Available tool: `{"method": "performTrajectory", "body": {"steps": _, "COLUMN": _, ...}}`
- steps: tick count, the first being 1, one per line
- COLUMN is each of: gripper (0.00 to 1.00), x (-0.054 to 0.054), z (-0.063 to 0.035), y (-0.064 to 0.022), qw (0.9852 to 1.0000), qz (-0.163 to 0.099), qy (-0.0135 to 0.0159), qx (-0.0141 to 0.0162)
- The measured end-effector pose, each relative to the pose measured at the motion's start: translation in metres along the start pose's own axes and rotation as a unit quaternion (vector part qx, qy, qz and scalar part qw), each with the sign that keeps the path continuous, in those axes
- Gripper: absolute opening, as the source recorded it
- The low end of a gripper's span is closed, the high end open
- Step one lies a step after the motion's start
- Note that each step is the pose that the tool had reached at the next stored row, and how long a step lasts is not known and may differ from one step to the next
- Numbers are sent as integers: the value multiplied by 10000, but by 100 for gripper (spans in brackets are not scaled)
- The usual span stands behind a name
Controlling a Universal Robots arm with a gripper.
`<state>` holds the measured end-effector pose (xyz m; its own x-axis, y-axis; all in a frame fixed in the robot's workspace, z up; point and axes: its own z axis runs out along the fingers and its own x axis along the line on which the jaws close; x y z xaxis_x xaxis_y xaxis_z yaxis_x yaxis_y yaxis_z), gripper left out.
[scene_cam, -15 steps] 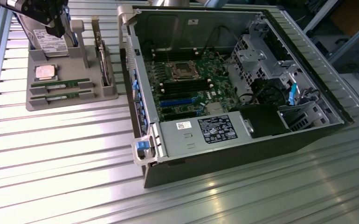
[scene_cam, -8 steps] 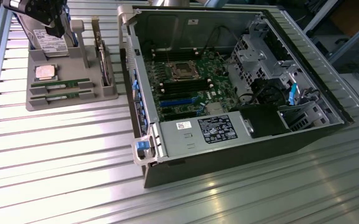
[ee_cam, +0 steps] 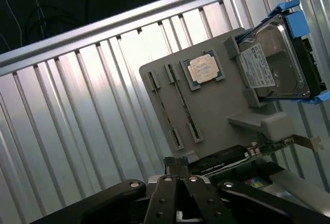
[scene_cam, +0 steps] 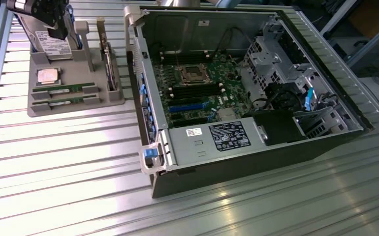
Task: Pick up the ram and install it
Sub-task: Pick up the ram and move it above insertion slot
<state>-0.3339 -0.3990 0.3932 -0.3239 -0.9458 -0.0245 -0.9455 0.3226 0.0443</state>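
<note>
My black two-fingered gripper point(ee_cam: 177, 163) is pressed fully together, fingertips point(ee_cam: 170, 161) meeting, with nothing pinched between them and nothing touched; in the exterior view it point(scene_cam: 57, 33) hangs over the far end of the pale grey moulded plastic holder point(scene_cam: 79, 105), up by the silver hard drive in its blue plastic frame point(ee_cam: 272, 63) that stands upright there. Closest under my fingers in the wrist view is the wide green expansion card with a metal bracket point(ee_cam: 242, 153), standing on edge along one side of the holder. Beyond it is the ram point(scene_cam: 61, 90): two long, thin, narrow green circuit-board sticks, each seated on its long edge in its own grey slot of the holder, the second stick point(scene_cam: 62, 102) just beside the first and parallel to it. Their long axes run across the exterior view from left to right, along the holder's near edge and square to the expansion card. Seen from the wrist, the first stick point(ee_cam: 182, 102) is little more than a dark sliver; from outside, small pale patches show on the green. A square silver processor chip point(scene_cam: 47, 75) lies flat next to them. Right beside the holder, on the ribbed aluminium table point(scene_cam: 58, 162), lies the open dark metal computer case point(scene_cam: 255, 164), its green motherboard point(scene_cam: 196, 83) bare
</note>
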Motion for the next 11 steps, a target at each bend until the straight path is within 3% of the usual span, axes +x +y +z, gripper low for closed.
{"method": "performTrajectory", "body": {"steps": 6, "gripper": 11, "x": 0, "z": 0, "y": 1, "qw": 9991, "qz": -422, "qy": 19, "qx": -10}}
{"method": "performTrajectory", "body": {"steps": 11, "gripper": 11, "x": 0, "z": 0, "y": 0, "qw": 9972, "qz": -749, "qy": 33, "qx": -19}}
